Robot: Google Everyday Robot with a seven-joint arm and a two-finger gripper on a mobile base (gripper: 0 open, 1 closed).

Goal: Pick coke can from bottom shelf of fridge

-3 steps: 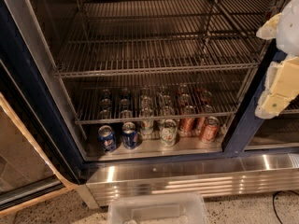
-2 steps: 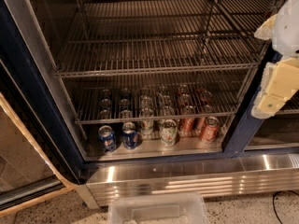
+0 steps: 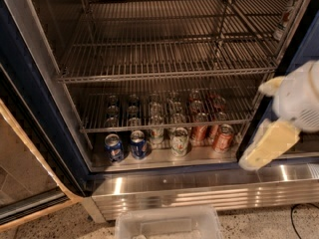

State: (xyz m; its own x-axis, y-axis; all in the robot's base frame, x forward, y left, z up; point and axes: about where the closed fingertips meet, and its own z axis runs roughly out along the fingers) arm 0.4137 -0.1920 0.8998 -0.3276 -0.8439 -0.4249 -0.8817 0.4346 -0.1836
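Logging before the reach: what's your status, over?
Gripper open, empty, outside fridge at right. Coke can upright, bottom shelf front right, untouched. Second red can beside it, wire rack low overhead.

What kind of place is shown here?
Probably a break room or small shop: a commercial fridge with wire racks, drink cans in rows on its bottom shelf, speckled floor. The robot's tool hangs open at the right, outside the fridge.

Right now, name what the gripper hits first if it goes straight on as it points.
The gripper, at the right, points down and left. It would likely meet the front edge of the fridge at the right end of the bottom shelf first, short of the coke can; depth is unclear.
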